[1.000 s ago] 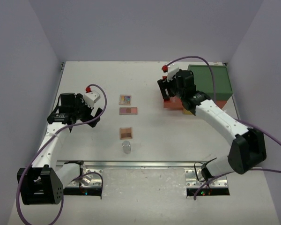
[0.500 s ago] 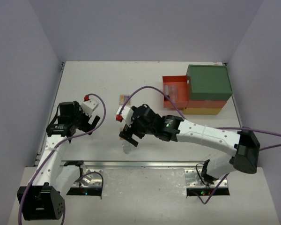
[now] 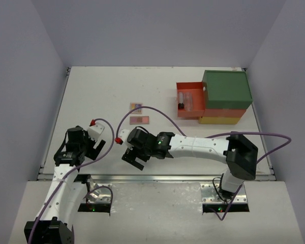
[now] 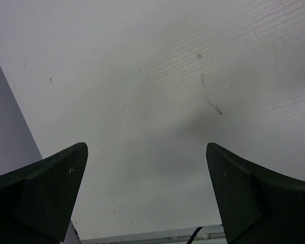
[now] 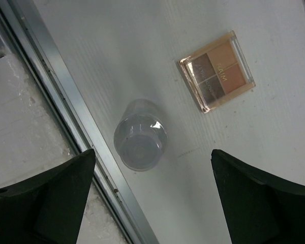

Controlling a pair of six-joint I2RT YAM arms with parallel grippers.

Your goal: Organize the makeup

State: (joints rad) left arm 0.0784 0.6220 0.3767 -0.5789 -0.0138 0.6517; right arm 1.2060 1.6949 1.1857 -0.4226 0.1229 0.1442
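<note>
Clear round jar point(image 5: 141, 141) stands upright on the white table point(image 3: 101, 86), just beside the metal rail point(image 5: 56, 101) along the near edge. Seen from above in the right wrist view; contents not readable

Brown palette point(image 5: 217, 71), four squares of shade, lies flat near the jar on the side away from the rail, not touching it

Right gripper point(image 3: 133, 157) hangs over that pair, arm reaching across to left of centre. Its fingers point(image 5: 40, 198) are spread wide, the jar showing in the gap, neither finger touching it; nothing gripped. I cannot see jar or brown palette from the top camera, the gripper covers them

Further back on the table: pink palette point(image 3: 139, 119), and just beyond it the multicoloured palette point(image 3: 136, 106), both flat, close together

Far right: green-topped box point(image 3: 226, 89), orange drawer point(image 3: 190, 96) pulled out toward the left with small items lying inside, too small for me to name. Yellow drawer point(image 3: 218, 120) below, shut

Left gripper point(image 4: 147, 152) near the left front of the table, fingers wide apart over bare surface, holding nothing
</note>
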